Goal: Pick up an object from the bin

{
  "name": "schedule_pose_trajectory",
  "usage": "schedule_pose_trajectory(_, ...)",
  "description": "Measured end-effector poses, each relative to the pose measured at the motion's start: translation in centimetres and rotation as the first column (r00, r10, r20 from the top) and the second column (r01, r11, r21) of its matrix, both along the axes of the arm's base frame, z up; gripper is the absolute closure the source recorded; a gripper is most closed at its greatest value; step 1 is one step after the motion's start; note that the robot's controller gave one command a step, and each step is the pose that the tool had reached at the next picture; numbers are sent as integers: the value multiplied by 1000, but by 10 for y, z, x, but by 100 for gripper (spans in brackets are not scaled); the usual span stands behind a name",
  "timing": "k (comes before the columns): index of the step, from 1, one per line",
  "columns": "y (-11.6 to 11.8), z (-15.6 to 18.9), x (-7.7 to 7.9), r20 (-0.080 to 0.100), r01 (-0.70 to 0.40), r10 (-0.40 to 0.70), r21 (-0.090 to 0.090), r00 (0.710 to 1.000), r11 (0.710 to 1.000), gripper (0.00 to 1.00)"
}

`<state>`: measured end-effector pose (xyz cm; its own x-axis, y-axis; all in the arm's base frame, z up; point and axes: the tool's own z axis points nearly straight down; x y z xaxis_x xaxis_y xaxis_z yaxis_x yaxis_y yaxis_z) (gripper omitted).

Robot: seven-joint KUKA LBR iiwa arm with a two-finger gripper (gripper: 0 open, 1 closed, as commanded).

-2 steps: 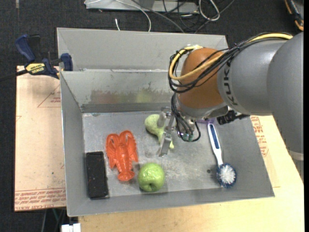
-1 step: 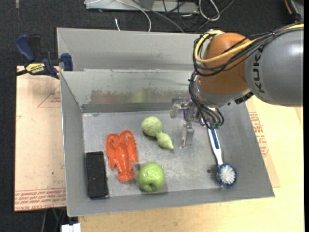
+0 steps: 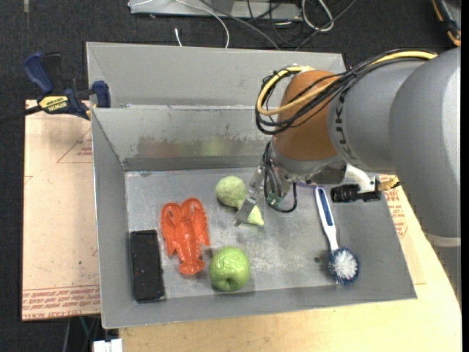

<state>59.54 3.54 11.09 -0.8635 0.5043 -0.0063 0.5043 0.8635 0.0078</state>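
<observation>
My gripper (image 3: pixel 246 208) hangs low near the middle of the bin, under the orange wrist cover. Its tip rests across the middle of a pale green toy vegetable lying on the floor. The toy's round end (image 3: pixel 230 191) sits just to the left of and behind the gripper. Nearer the front lies a green apple (image 3: pixel 229 268).
A red toy lobster (image 3: pixel 185 235) lies at the left of the apple, and a black block (image 3: pixel 146 265) sits by the left wall. A blue and white brush (image 3: pixel 331 235) lies on the right, bristle head toward the front. The arm covers the bin's back right.
</observation>
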Motion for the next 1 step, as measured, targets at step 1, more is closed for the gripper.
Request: schedule_pose_trajectory(1, 12, -36, 15, 11, -454, 455, -11, 891, 891, 0)
